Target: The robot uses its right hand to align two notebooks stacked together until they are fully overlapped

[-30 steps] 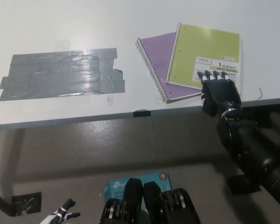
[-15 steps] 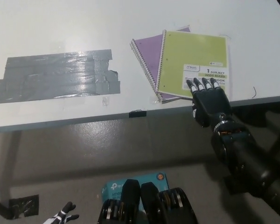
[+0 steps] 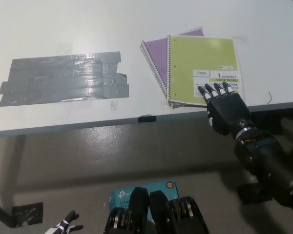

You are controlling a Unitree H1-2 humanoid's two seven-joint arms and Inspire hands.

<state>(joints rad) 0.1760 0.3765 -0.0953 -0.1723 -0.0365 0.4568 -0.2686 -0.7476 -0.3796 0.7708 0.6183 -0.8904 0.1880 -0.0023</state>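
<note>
white table point(image 3: 63, 29), grey tape patch point(image 3: 63, 78), notebooks point(image 3: 200, 66)

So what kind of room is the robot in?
Probably a workshop or lab: a plain white table patched with grey tape, two notebooks, green over purple, and a bare grey floor below.

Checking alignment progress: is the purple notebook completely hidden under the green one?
No, the purple notebook shows past the left edge and top of the green notebook, so they are not fully overlapped.
</note>
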